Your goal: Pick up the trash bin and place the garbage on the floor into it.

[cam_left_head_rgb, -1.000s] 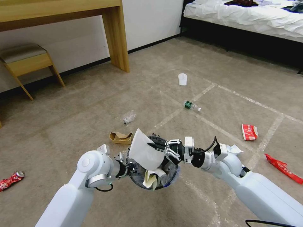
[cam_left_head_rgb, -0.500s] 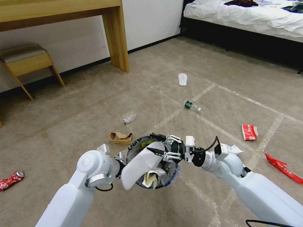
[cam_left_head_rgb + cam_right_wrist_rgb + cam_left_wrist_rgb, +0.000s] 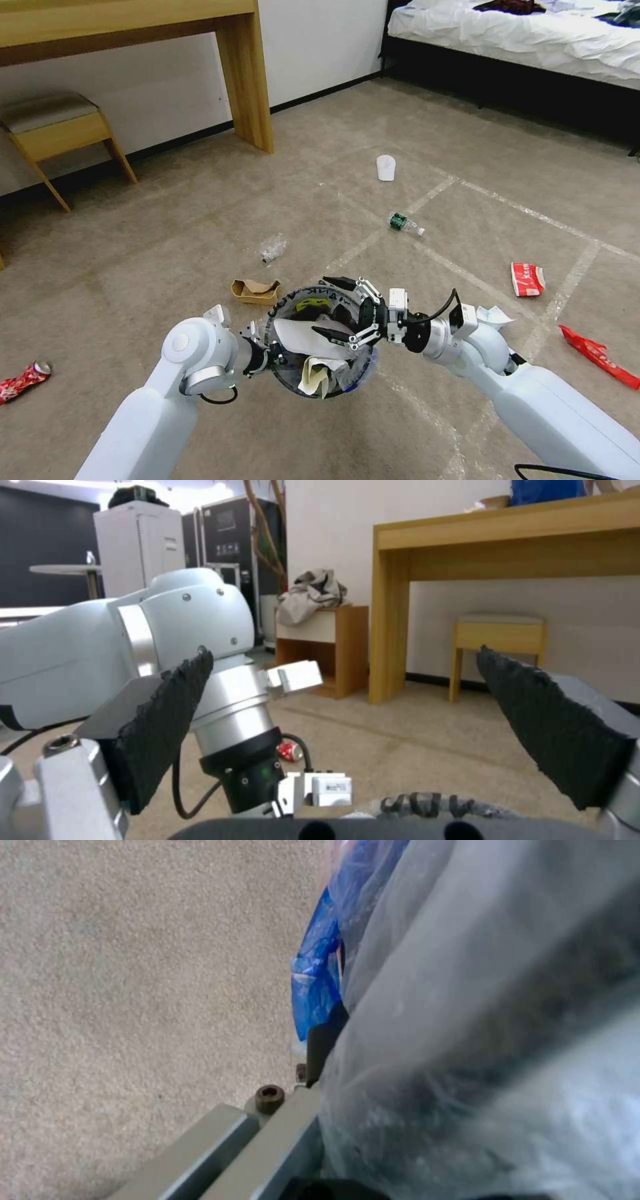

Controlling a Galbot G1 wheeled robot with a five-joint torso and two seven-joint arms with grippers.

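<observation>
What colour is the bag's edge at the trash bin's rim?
Blue bag edge on the trash bin, clearest in the left wrist view.

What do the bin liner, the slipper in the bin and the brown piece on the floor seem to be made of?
The bin liner looks like thin clear plastic film: glossy, wrinkled, see-through, with a blue edge. The slipper, lying in the trash bin held by the left gripper, looks like soft matte white fabric or foam. The brown piece looks like cardboard: dull tan, folded edges. The right gripper is open above the bin.
</observation>
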